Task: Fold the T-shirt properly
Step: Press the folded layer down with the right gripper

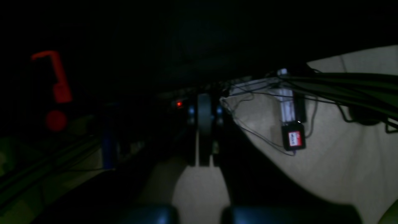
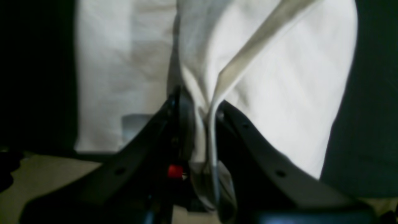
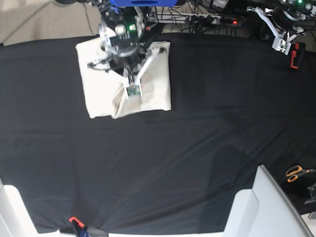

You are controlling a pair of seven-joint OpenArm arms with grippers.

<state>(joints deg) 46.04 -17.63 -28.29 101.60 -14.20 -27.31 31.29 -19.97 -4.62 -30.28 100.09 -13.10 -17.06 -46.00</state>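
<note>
The T-shirt (image 3: 101, 84) is plain cream, unpatterned, and reads whiter in the right wrist view (image 2: 279, 93). Under it the tablecloth (image 3: 197, 148) is solid black. At the far right a small red clamp (image 3: 295, 55) shows on the table edge. Near the right edge, scissors (image 3: 296, 173) have orange handles. A small orange clip (image 3: 74, 219) marks the near edge.

1. Surface (image 3: 197, 148) draped in black cloth, wrinkled toward the near edge.
2. Beige floor (image 3: 44, 19) beyond the far left corner.
3. Power strip (image 3: 217, 20) and tangled cables along the far edge.
4. Orange-handled scissors (image 3: 296, 173) off the right edge.
5. White furniture (image 3: 256, 207) at the near right corner.
6. Left wrist view very dim.
</note>
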